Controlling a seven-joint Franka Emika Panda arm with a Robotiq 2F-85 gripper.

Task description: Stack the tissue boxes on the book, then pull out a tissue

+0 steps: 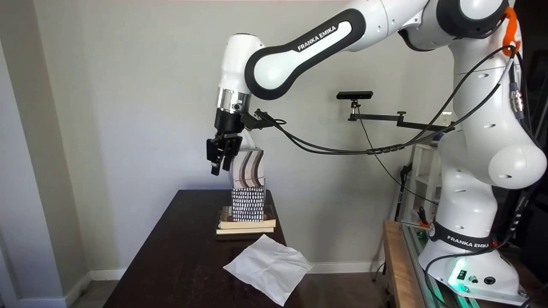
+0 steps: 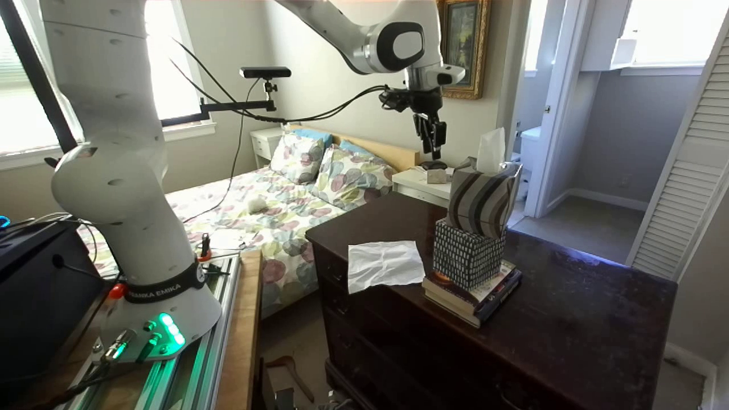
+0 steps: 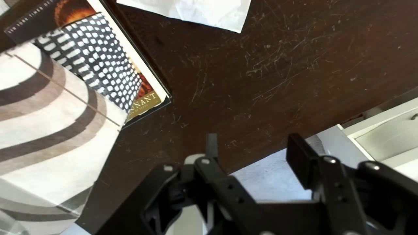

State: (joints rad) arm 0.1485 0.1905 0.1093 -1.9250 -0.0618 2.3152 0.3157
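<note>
My angular black gripper [image 3: 254, 148] hangs with its jaws apart, holding only air, near the wavy-striped tissue box [image 2: 478, 202]. That sits on a cube-shaped tissue box [image 2: 467, 253], printed with pale dashes, atop two books [image 1: 248, 224] with cream page edges. A creased white tissue [image 1: 269, 267] lies spread on the scratched dark dresser [image 2: 581, 319], overhanging its edge; another tissue [image 2: 491, 151] pokes up from the striped box.

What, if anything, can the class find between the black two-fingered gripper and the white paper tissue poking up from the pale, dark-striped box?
Nothing visible: in an exterior view, nothing crosses the gap from the gripper to that tissue. The striped box sits beneath the tissue, so a low approach might bump it.
</note>
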